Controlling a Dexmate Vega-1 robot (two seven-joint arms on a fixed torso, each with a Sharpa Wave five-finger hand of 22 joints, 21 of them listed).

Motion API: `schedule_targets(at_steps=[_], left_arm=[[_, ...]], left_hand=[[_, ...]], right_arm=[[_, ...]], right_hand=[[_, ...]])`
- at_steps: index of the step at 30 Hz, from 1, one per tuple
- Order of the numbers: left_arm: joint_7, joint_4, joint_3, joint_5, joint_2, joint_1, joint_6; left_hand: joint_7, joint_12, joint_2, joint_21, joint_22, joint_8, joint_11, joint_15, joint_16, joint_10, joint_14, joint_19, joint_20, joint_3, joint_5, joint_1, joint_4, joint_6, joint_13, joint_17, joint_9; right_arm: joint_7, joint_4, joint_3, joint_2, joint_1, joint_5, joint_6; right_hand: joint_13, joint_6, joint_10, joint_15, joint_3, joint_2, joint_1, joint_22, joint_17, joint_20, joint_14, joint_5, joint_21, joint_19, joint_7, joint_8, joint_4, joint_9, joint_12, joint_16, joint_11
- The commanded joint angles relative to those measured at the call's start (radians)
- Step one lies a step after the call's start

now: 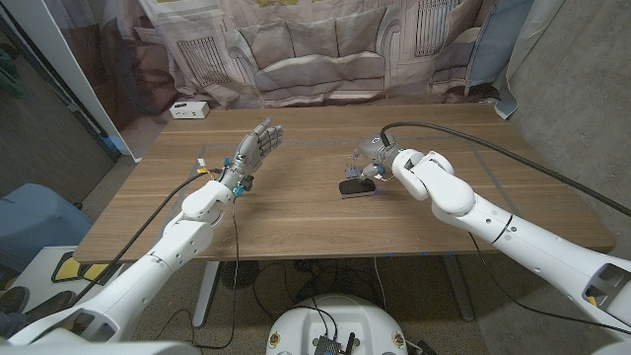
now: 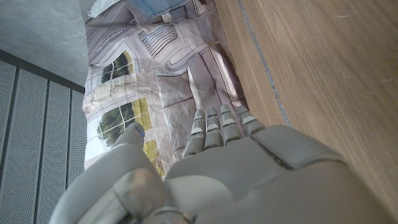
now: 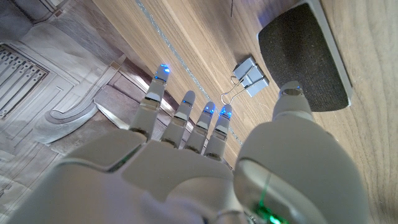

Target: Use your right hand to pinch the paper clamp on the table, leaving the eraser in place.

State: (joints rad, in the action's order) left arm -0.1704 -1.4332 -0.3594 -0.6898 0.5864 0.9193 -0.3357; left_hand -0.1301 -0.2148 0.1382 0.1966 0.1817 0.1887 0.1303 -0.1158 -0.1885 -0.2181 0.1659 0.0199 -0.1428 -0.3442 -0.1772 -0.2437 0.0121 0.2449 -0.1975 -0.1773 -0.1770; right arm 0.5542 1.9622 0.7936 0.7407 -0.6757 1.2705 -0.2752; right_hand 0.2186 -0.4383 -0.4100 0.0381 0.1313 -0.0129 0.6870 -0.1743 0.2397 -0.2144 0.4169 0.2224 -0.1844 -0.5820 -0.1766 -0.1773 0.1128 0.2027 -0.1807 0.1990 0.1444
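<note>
Hovering R hand (image 3: 205,168), fingers apart, near clamp (image 3: 250,76).

Small pale blue-grey metal paper clamp (image 3: 251,77), dark grey oblong eraser (image 3: 306,58) with white edge, brown wood-grain bench (image 1: 296,212).

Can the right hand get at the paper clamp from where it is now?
Probably yes. The right hand hovers open just short of the paper clamp, and bare table lies between the fingertips and the clamp. The eraser lies close beside it, under the thumb, so close carefully.
</note>
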Motion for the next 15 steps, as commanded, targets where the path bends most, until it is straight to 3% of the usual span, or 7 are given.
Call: schedule_targets(at_steps=[1,9,15], left_arm=[[0.001,-0.003,0.003,-0.004,0.001,0.010,-0.011],[0.002,-0.009,0.004,-0.003,0.003,0.017,-0.015],[0.000,-0.018,0.007,-0.004,0.010,0.022,-0.015]], left_hand=[[-0.003,0.001,-0.007,0.005,0.001,0.000,-0.004,0.002,0.000,-0.005,0.001,-0.004,-0.005,-0.009,-0.003,0.002,0.002,0.006,-0.003,-0.003,-0.003],[-0.004,0.001,-0.006,0.005,0.001,0.000,-0.003,0.003,0.000,-0.005,0.002,-0.004,-0.006,-0.011,-0.003,0.002,0.001,0.006,-0.003,-0.003,-0.003],[-0.004,0.001,-0.006,0.005,0.001,0.001,-0.002,0.003,0.000,-0.006,0.003,-0.004,-0.004,-0.013,-0.003,0.002,0.000,0.008,-0.003,-0.003,-0.003]], right_arm=[[0.012,0.005,-0.006,-0.011,-0.001,0.017,-0.003],[-0.046,0.020,-0.037,-0.013,-0.034,-0.008,-0.036],[-0.097,0.046,-0.073,-0.012,-0.077,-0.052,-0.078]], right_hand=[[0.003,0.019,0.013,-0.002,-0.007,-0.005,-0.011,-0.004,0.003,-0.004,-0.013,0.009,0.001,0.010,0.004,0.002,-0.001,0.003,0.002,-0.002,-0.006],[0.003,0.068,0.030,0.005,-0.012,-0.010,-0.030,-0.004,0.005,-0.002,-0.027,0.014,-0.002,0.019,0.022,0.002,-0.007,0.003,-0.004,0.002,-0.026],[0.001,0.097,0.049,0.000,-0.019,-0.008,-0.060,-0.004,0.005,0.002,-0.064,0.016,-0.012,-0.001,0.040,-0.004,-0.020,0.004,-0.005,-0.002,-0.046]])
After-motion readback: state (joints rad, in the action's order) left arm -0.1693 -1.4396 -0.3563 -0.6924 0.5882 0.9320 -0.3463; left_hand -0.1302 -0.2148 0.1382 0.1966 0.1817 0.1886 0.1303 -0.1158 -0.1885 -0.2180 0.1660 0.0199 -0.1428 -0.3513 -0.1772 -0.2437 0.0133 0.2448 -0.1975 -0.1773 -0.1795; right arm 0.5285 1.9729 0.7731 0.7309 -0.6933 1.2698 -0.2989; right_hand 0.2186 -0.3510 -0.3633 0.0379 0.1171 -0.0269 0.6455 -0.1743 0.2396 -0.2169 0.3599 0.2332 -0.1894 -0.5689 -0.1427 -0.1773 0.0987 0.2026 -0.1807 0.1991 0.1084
